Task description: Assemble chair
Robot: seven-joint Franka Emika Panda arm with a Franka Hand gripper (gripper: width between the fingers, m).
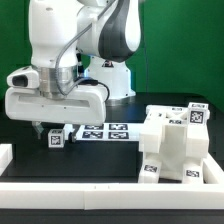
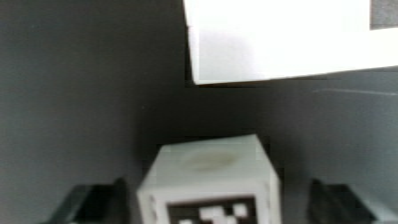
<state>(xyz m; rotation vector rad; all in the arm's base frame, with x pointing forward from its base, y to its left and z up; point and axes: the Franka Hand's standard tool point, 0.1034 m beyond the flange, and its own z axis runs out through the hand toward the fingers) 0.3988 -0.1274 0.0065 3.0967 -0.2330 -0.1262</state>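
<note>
A small white chair piece (image 1: 57, 139) with a black-and-white tag stands on the dark table at the exterior view's left. My gripper (image 1: 54, 131) is lowered over it. In the wrist view the piece (image 2: 214, 180) sits between my two dark fingers (image 2: 89, 202), with a gap on each side, so the gripper (image 2: 214, 205) is open around it. A larger joined white chair block (image 1: 175, 145) with several tags stands at the exterior view's right.
The marker board (image 1: 103, 130) lies just beside the gripper, between it and the joined block. A white border rail (image 1: 70, 184) runs along the front and left edges. A blurred white flat surface (image 2: 285, 40) shows beyond the piece in the wrist view.
</note>
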